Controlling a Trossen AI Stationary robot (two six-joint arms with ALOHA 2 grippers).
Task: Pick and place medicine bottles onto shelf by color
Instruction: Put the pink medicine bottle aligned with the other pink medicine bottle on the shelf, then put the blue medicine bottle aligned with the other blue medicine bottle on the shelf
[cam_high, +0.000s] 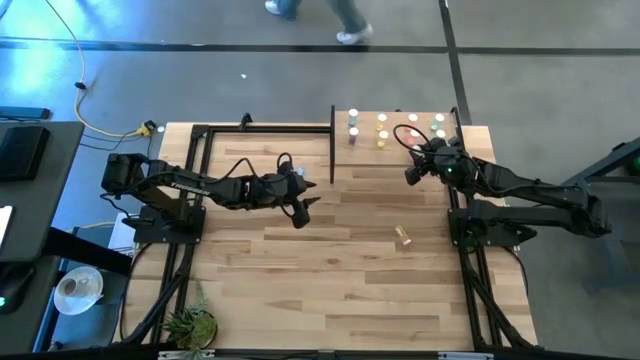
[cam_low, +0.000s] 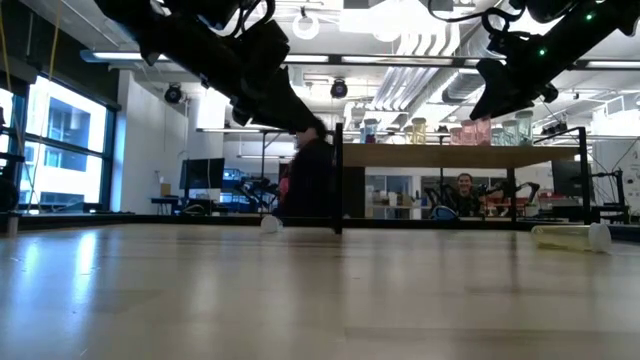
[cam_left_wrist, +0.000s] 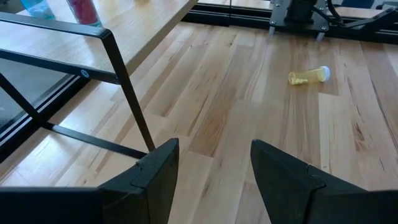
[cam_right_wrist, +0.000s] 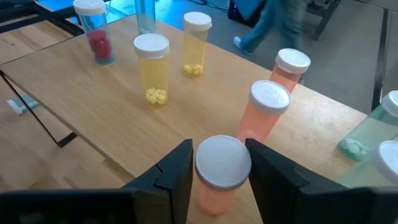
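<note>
Standing among the bottles already lined up on the shelf (cam_high: 395, 160), the pale red bottle (cam_right_wrist: 219, 180) sits upright between the fingers of the right gripper (cam_right_wrist: 219, 177), its white cap level with the fingertips; the jaws lie close on either side of the cap, and whether they grip it or have just let go I cannot tell. Two more pale red bottles (cam_right_wrist: 268, 112) stand just beyond it, two yellow bottles (cam_right_wrist: 153, 68) farther along the board, and two green ones (cam_right_wrist: 373, 134) off to the side, so the colour groups are forming. One yellow bottle (cam_high: 404, 236) lies on its side on the tabletop (cam_high: 300, 290), well apart from the shelf and between the two arms. I judge these bottles to be light, stiff plastic with a few loose pills inside, smooth-walled and round, so they would tip at a nudge and roll when lying down. The cap or the body just under it looks the surest place to pinch an upright one; the fallen one wants taking across its body, fingers square to its length. The left gripper (cam_left_wrist: 211, 180) hangs over the tabletop near the shelf's black upright (cam_left_wrist: 127, 93), fingers apart and empty.
</note>
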